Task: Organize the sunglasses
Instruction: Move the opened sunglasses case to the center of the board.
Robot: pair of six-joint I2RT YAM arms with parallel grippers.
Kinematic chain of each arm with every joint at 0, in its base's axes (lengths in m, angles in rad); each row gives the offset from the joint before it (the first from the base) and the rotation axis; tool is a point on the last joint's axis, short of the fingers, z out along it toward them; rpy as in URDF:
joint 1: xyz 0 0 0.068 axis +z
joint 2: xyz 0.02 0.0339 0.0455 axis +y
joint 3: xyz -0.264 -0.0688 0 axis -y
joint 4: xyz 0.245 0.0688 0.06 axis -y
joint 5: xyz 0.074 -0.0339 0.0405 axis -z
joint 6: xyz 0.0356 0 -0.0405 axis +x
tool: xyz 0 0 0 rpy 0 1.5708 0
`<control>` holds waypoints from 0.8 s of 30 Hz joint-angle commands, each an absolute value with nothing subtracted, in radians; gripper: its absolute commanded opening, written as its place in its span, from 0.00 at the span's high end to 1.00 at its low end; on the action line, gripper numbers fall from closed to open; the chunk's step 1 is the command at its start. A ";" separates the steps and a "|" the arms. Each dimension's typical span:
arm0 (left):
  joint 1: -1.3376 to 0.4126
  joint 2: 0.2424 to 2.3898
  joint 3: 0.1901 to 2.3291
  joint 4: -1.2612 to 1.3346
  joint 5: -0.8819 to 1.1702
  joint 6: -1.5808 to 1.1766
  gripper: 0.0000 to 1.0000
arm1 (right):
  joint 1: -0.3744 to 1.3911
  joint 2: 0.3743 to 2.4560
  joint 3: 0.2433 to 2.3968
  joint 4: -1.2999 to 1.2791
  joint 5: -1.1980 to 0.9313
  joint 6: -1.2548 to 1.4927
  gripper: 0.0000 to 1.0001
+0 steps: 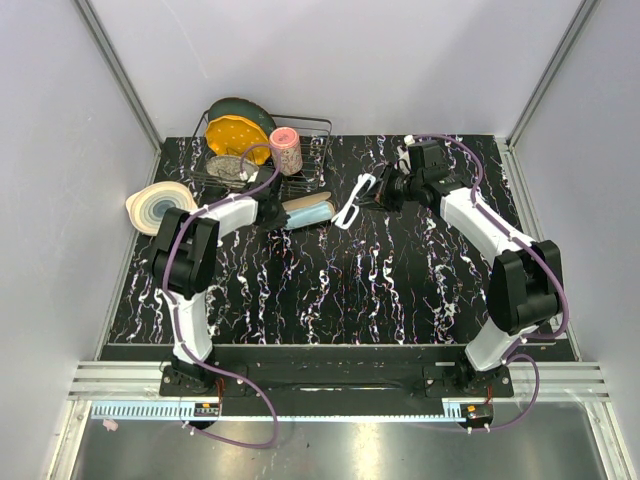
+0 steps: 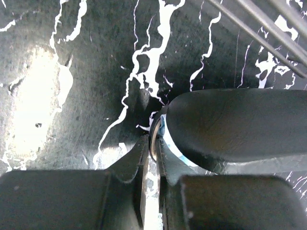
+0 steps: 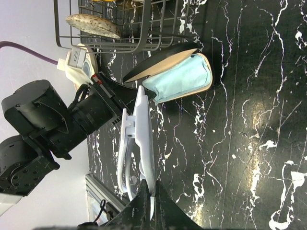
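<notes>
The sunglasses (image 1: 352,204), folded with a thin whitish frame, hang above the table in my right gripper (image 1: 376,196). In the right wrist view the gripper (image 3: 152,190) is shut on one end of the sunglasses (image 3: 142,134). The black glasses case (image 1: 308,211) lies open just left of them, and the light-blue cloth (image 3: 181,77) lines its inside (image 3: 206,88). My left gripper (image 1: 272,208) is at the case's left end. In the left wrist view it (image 2: 154,143) is shut on the thin rim of the case (image 2: 240,127).
A wire dish rack (image 1: 318,128) stands at the back left with a yellow plate (image 1: 236,134), a dark plate and a pink cup (image 1: 287,150). A pale bowl (image 1: 158,206) sits at the left edge. Grey walls surround the dark marbled table (image 1: 380,290).
</notes>
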State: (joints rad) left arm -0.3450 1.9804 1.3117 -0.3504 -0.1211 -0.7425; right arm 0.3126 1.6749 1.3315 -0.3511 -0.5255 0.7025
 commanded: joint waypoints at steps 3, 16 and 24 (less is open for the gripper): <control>-0.377 1.919 1.243 -0.419 -0.150 -0.772 1.00 | 0.305 1.674 1.322 -0.379 -0.531 0.741 1.00; -0.503 1.796 1.060 -0.382 -0.164 -0.862 1.00 | 0.345 1.657 1.164 -0.396 -0.514 1.019 1.00; -0.578 1.707 0.937 -0.246 -0.201 -0.815 1.00 | 0.454 1.632 1.059 -0.514 -0.413 1.377 1.00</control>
